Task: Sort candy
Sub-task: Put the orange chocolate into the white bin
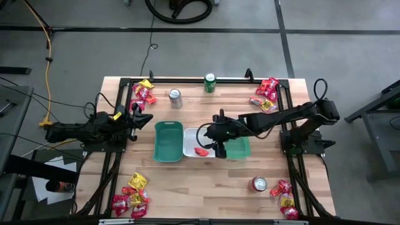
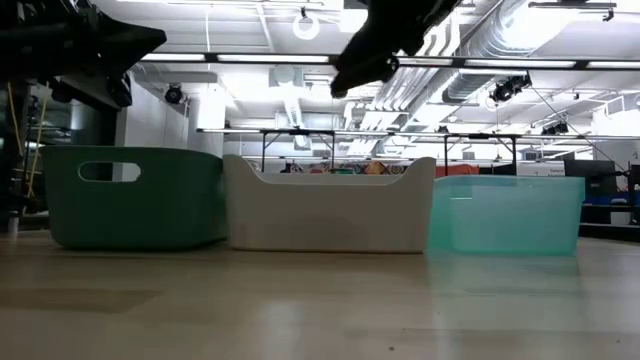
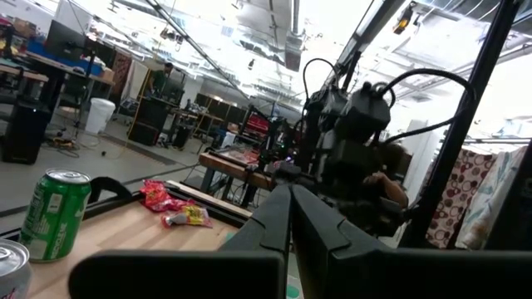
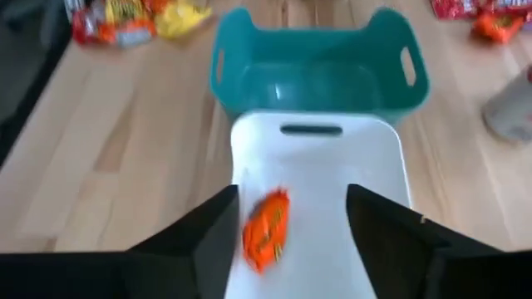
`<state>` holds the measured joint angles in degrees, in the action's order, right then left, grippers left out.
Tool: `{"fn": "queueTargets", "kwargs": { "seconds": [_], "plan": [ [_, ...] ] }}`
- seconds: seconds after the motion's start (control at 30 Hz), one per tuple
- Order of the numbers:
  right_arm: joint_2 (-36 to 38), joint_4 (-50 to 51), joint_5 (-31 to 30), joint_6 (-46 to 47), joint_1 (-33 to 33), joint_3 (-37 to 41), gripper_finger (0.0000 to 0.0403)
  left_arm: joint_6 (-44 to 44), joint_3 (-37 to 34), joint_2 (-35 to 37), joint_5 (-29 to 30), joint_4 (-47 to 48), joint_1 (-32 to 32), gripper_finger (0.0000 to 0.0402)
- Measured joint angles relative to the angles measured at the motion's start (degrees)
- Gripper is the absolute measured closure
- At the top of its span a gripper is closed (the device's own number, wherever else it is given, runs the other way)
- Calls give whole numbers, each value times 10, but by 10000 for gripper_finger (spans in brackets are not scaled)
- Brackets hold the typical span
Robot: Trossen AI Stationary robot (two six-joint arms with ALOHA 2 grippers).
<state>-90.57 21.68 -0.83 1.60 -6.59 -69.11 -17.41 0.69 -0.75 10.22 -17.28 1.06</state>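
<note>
A pale wooden table (image 1: 206,187) carries three plastic bins in a row — dark green (image 1: 168,141), white (image 1: 195,144), light teal (image 1: 240,147). An orange wrapped candy (image 4: 266,228) lies inside the white bin. The right gripper (image 1: 219,150) hovers over it, fingers spread apart. The left gripper (image 1: 147,119) waits by the table's left edge — jaws closed, empty.

wood table (image 1: 206,187), three trays mid-table: white tray (image 1: 193,142) between dark green tray (image 1: 167,141) and teal tray (image 1: 240,149), candy piles (image 1: 132,194) at all four corners, green can (image 1: 210,82) and silver can (image 1: 175,98) behind the white tray, red can (image 1: 259,184) in front
</note>
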Motion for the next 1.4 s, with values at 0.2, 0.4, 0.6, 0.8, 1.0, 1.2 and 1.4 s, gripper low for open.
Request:
{"fn": "queueTargets", "kwargs": {
  "seconds": [0.2, 0.4, 0.6, 0.8, 1.0, 1.2, 1.4],
  "plan": [
    [6, 209, 5, 1, 0, -72, 152, 0, 0, 0, 0, 0, 0, 401],
    [64, 297, 3, 102, -6, -28, 151, 0, 0, 0, 0, 0, 0, 401],
    [173, 281, -85, 274, -32, 63, 151, -95, 0, 0, 13, -54, 0, 401],
    [229, 236, -158, 403, -39, 104, 151, -137, 31, -26, 131, -140, 6, 400],
    [231, 139, -219, 336, 1, 103, 151, -85, 205, -172, 170, 16, 55, 373],
    [232, 129, -218, 297, 103, 103, 151, -35, 425, -371, 216, 355, 152, 314],
    [232, 150, -148, 177, 210, 103, 151, -116, 517, -551, 106, 598, 293, 264]
  ]
}}
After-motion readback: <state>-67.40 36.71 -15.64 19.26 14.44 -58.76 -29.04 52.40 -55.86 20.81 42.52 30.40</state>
